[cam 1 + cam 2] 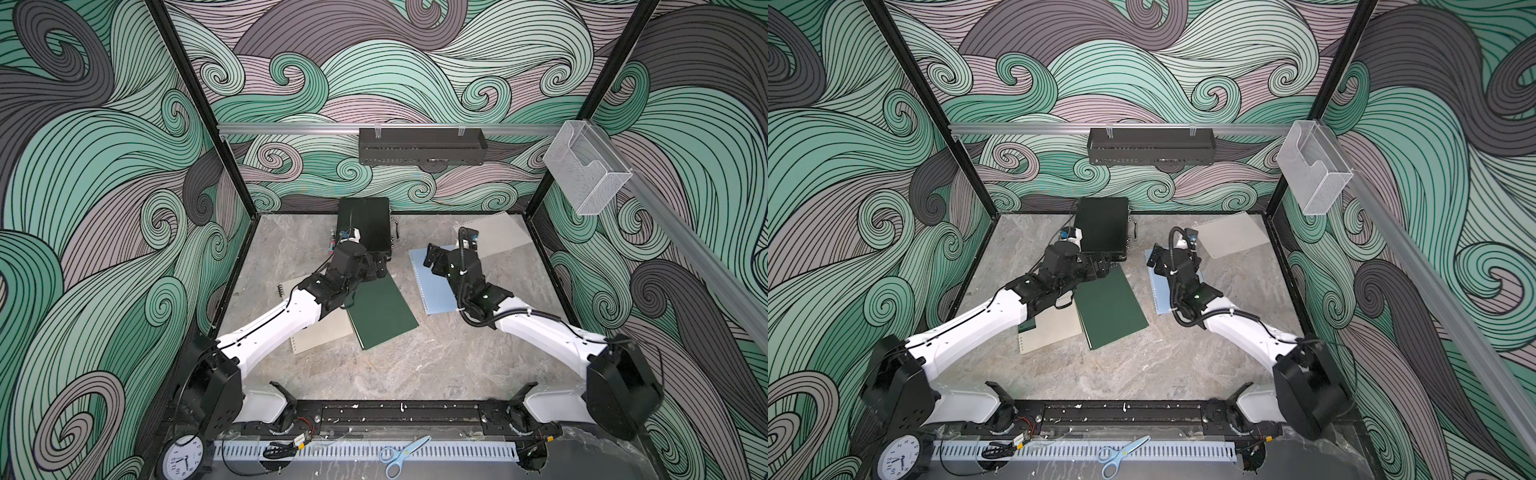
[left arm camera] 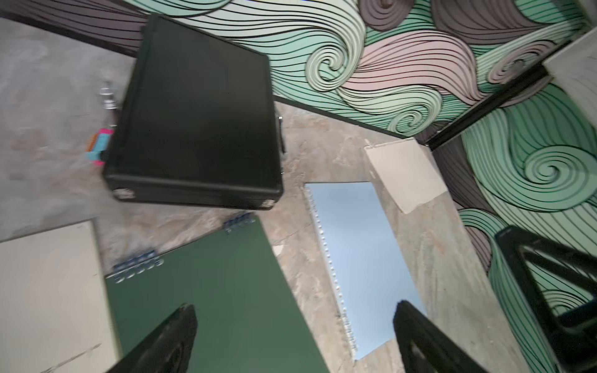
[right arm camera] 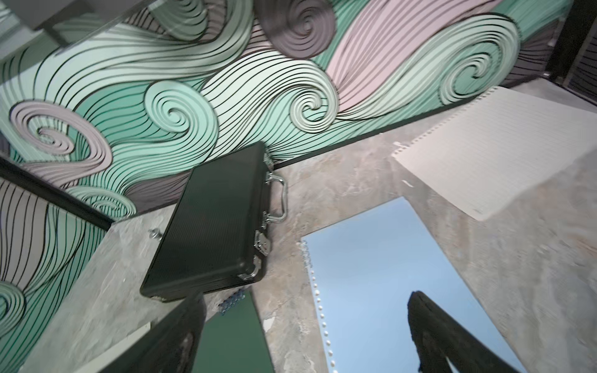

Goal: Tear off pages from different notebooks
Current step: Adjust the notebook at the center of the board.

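i see both grippers spread wide and empty. the left gripper [image 2: 295,308] hangs over the bound end of the dark green notebook [image 1: 382,316], and the right gripper [image 3: 305,298] hangs over the light blue notebook [image 1: 432,291]. the green one's long axis runs away from the arm bases, spiral end toward the black case [image 1: 365,224], leaning left; it overlaps the beige notebook [image 1: 320,338]. the blue one lies roughly parallel to its right, apart, spiral along its left long edge. a loose page [image 1: 494,232] sits in the far right corner, punched edge toward the back wall.
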You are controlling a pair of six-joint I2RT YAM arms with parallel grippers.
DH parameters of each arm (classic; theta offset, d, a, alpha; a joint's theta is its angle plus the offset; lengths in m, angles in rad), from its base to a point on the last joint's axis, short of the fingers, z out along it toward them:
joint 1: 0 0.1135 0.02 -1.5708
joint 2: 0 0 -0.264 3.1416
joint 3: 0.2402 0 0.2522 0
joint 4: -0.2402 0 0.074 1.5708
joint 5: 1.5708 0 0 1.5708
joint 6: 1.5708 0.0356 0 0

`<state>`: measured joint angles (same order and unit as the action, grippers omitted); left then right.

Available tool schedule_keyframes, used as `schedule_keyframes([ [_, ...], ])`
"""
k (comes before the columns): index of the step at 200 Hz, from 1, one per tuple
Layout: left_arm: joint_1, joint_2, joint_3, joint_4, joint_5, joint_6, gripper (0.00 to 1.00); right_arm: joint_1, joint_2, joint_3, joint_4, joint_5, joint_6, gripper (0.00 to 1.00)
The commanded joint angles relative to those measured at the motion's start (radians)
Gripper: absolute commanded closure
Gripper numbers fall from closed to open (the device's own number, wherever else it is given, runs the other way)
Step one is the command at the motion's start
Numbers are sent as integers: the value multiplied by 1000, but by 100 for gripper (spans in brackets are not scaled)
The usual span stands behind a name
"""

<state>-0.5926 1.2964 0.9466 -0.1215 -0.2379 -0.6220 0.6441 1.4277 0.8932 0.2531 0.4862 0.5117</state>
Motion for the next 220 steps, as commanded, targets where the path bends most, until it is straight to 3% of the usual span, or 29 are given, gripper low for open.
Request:
schedule_keyframes([
  [1, 65, -69, -82, -76, -109, -49, 4, 36, 128, 94, 162, -37, -184, 4],
  [60, 185, -195, -212, -122, -152, -81, 2, 124, 464, 342, 275, -7, -428, 1],
  [112, 266, -175, -242, -78, -50, -93, 1, 188, 635, 481, 290, 103, -592, 1],
  [181, 323, -157, -243, -86, 38, -104, 1, 207, 675, 513, 317, 146, -655, 1],
  [220, 333, -155, -243, -88, 55, -111, 1, 209, 576, 459, 274, 102, -560, 1],
])
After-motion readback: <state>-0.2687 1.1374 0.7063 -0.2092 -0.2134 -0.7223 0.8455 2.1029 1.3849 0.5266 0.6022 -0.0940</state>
